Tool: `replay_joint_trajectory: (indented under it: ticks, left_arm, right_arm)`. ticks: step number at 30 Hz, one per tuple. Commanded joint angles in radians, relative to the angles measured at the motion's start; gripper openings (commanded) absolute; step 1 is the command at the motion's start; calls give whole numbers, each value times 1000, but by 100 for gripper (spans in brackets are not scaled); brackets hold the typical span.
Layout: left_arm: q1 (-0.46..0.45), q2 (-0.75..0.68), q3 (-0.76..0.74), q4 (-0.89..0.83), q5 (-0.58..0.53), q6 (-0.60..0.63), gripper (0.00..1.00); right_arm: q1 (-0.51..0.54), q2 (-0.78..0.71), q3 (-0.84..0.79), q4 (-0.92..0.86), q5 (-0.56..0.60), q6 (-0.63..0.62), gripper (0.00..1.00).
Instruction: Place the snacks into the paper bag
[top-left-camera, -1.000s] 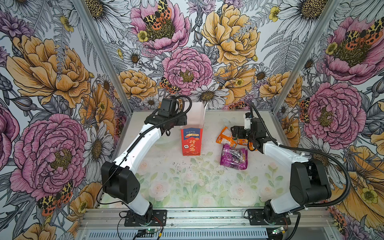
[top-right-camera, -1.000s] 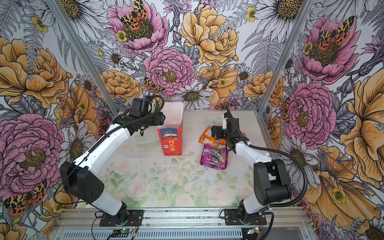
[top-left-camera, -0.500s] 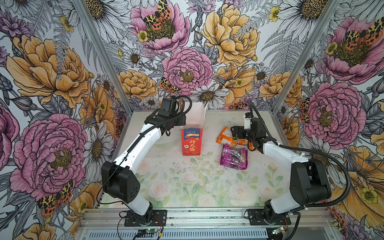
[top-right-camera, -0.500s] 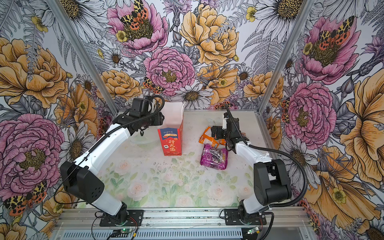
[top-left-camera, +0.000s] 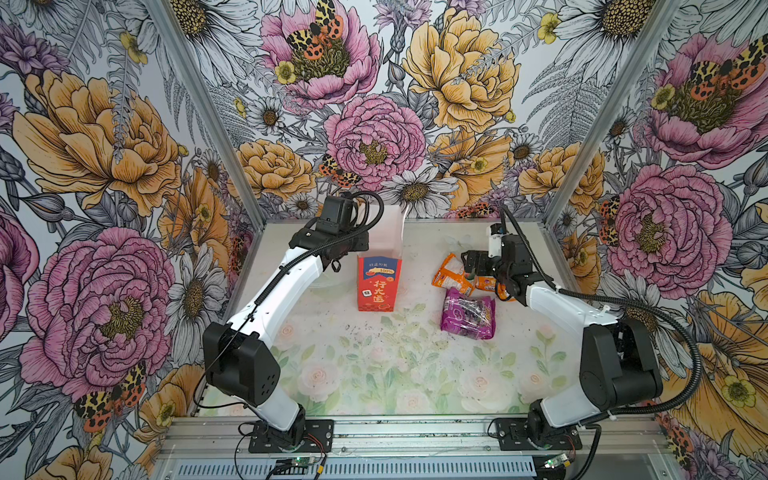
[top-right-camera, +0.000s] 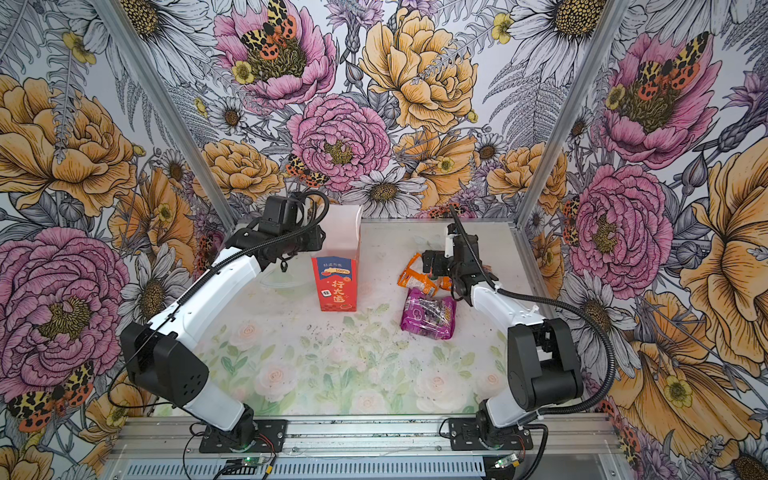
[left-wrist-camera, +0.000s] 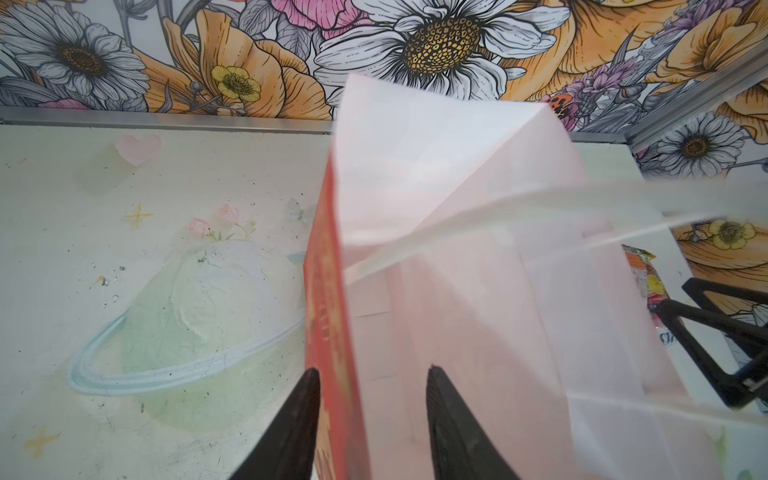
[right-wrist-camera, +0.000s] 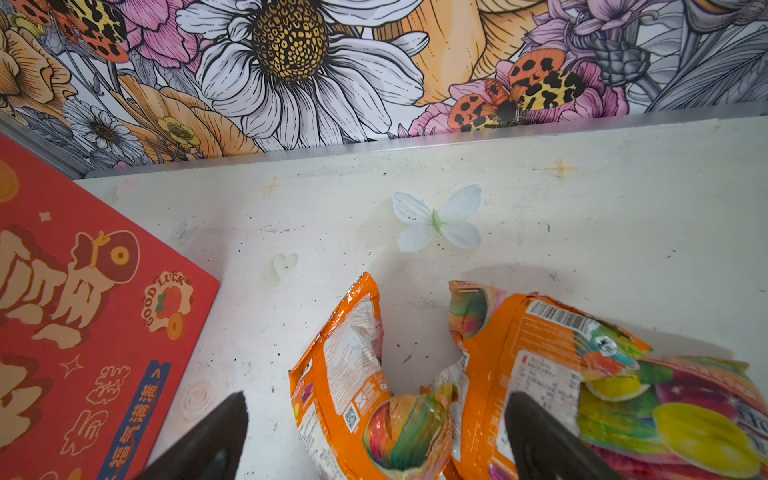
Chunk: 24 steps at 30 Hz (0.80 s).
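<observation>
Scuffed floral tabletop (top-left-camera: 374, 374); boxy paper bag (top-left-camera: 377, 282), crinkly, perhaps foil, packets (top-left-camera: 451, 276)

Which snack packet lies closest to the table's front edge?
The purple packet with the clear window; the orange packets lie farther back, beyond it.

Upright near mid-table: red paper bag (top-left-camera: 379, 282), mouth open, pale pinkish-white inside, blue "100%" panel and gold characters facing front. Off to its right, apart from it: crumpled orange-and-white packets (top-left-camera: 448, 277), two of them, side by side and touching, printed backs and a barcode facing up. Just in front of those, lying flat: magenta-purple packet (top-left-camera: 468, 318), clear window up, dark contents showing.
</observation>
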<state>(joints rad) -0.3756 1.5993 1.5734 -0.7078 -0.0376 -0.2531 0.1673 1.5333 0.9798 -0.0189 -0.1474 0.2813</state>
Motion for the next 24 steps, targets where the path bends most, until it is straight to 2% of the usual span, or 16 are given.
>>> replay_joint_trajectory:
  ticks: [1,13,24]
  left_arm:
    - [4,13,19,2,0,8,39]
    - [13,11,11,1,3,-1,36]
    - [25,12,2,2,17,-15,24]
  right_arm:
    - [9,17,37,1,-12,12,98]
    - [15,31,45,-1,-15,11,97]
    - [15,31,41,-1,-15,12,98]
